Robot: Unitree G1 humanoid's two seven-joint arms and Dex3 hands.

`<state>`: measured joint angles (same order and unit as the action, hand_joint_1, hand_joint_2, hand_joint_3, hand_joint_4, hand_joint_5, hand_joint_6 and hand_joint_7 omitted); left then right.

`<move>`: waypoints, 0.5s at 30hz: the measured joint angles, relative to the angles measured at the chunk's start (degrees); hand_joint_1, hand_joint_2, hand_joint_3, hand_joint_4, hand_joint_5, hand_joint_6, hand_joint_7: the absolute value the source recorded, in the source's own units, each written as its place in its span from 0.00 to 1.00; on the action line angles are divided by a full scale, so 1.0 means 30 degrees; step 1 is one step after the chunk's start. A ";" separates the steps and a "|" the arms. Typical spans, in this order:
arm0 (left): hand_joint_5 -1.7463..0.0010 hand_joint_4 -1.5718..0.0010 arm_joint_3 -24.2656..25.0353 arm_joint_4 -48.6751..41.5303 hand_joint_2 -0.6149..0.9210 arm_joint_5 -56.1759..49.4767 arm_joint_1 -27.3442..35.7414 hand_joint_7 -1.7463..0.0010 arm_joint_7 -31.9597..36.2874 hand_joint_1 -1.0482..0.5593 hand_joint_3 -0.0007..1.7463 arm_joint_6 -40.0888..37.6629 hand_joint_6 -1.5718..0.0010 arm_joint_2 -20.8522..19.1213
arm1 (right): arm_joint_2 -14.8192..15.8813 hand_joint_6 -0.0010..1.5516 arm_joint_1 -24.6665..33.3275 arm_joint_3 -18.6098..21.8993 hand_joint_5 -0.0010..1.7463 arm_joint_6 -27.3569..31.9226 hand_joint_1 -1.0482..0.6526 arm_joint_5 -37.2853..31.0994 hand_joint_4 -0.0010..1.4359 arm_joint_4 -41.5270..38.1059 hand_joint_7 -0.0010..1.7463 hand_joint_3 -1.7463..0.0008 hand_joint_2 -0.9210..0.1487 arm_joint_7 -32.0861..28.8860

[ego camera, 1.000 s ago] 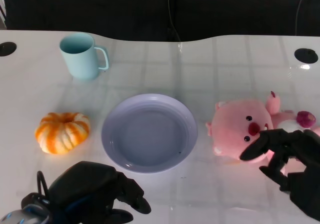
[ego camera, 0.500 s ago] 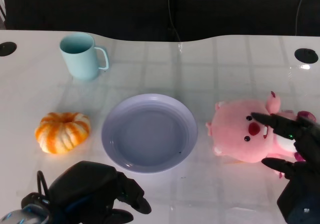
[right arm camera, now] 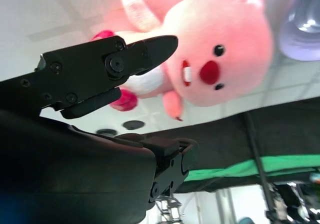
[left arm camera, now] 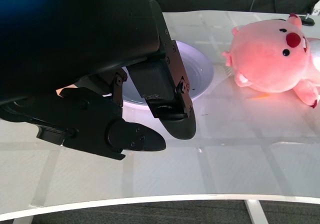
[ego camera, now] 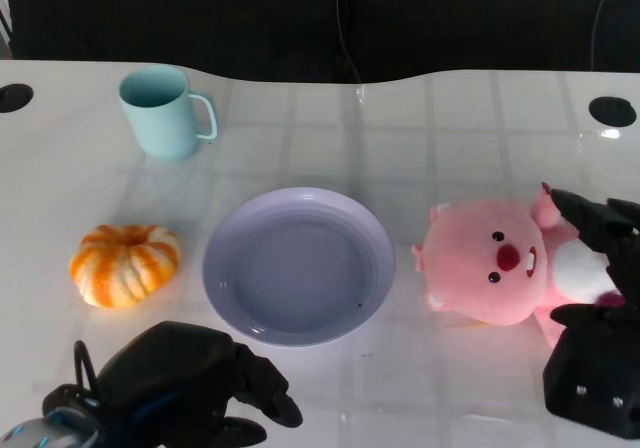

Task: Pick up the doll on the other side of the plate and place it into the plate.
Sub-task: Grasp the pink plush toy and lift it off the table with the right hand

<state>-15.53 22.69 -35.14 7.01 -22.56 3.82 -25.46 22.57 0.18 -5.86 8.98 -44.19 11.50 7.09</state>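
The right hand's fingers [ego camera: 583, 218] are reaching spread apart over the doll's [ego camera: 495, 261] body, on the side of it away from the plate [ego camera: 298, 264]; one finger is over the far arm and another is sitting lower, near the leg, and nothing is being pinched between them. Whether any fingertip is actually touching the plush I cannot tell. The right hand [ego camera: 592, 313] itself is hovering at the doll's outer side, well apart from the plate.

The doll is lying on the table [ego camera: 450, 118] just beside the plate, on the side opposite the orange pumpkin [ego camera: 125, 264], with its face turned up. It is looking soft, plump and light, so it should be squashing under pressure rather than slipping; a shallow pinch on the fuzz could be pulling loose. The better hold is likely around the narrower body below the big round head, with fingers wrapping both flanks. The head appears too wide to span.

The left hand [ego camera: 190, 380] is resting near the plate's closest rim, fingers curled inward and holding nothing. A pale blue mug [ego camera: 165, 111] is standing beyond the plate, on the pumpkin's side.
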 measured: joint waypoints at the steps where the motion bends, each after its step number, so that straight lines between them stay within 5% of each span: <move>1: 0.27 0.52 -0.0018 0.0000 1.00 -0.0023 -0.0046 0.99 0.0000 0.52 0.13 -0.0016 0.29 0.0000 | 0.0014 0.09 -0.0086 -0.0042 0.12 0.0197 0.25 -0.0067 0.00 -0.0050 0.01 1.00 0.02 0.0159; 15: 0.26 0.52 -0.0198 -0.0019 1.00 -0.0043 -0.0269 1.00 0.0000 0.52 0.13 -0.0110 0.29 0.0046 | 0.0543 0.12 -0.2041 -0.1479 0.15 0.1735 0.25 -0.0930 0.00 -0.2998 0.01 1.00 0.01 0.1332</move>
<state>-16.12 22.63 -35.27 6.20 -22.56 3.49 -25.33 24.20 -5.94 -10.30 14.18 -46.98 2.51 11.09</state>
